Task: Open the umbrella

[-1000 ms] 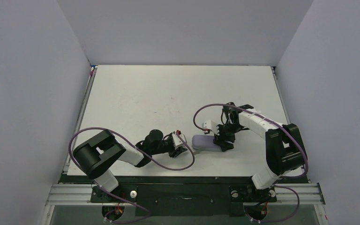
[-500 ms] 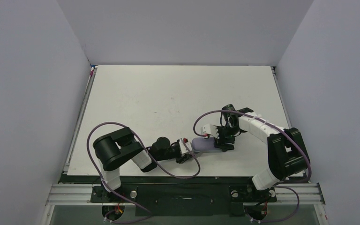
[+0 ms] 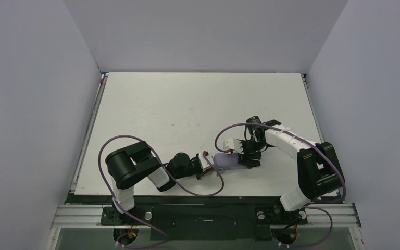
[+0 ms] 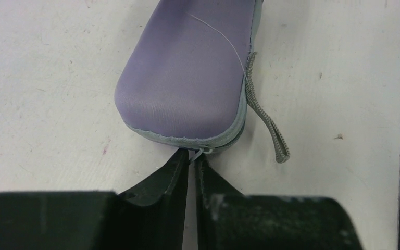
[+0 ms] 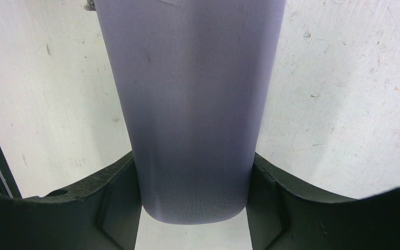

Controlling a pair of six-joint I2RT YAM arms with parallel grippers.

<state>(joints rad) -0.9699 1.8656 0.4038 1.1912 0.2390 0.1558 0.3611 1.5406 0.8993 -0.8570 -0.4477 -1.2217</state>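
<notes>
Unzipping is the step in hand, as I judge it. The umbrella shows in none of the views and most likely sits inside the closed lavender case (image 3: 225, 159), which lies flat on the near part of the surface (image 3: 187, 104), between the two arms.

The right hand (image 5: 192, 177) straddles one end of the case from above. Its fingers (image 5: 117, 182) press against both long sides, so it grips the case and pins it in place. The left hand (image 4: 191, 156) lies low at the opposite, rounded end, its fingers narrow with only a sliver between them. Their tips meet on the small metal zipper pull (image 4: 197, 152) at the seam. It looks pinched, though the tab is tiny. A grey woven strap (image 4: 264, 120) trails from the side of the case onto the surface, near the left hand's tips but clear of them.

The next move calls for a pull that follows the seam around the rounded end. A straight tug back would likely drag the whole case or slip the tab out of the pinch. The right hand needs firm pressure as a counter-hold. The umbrella can be taken out and opened only once the case is open, so the task is at an early stage.
</notes>
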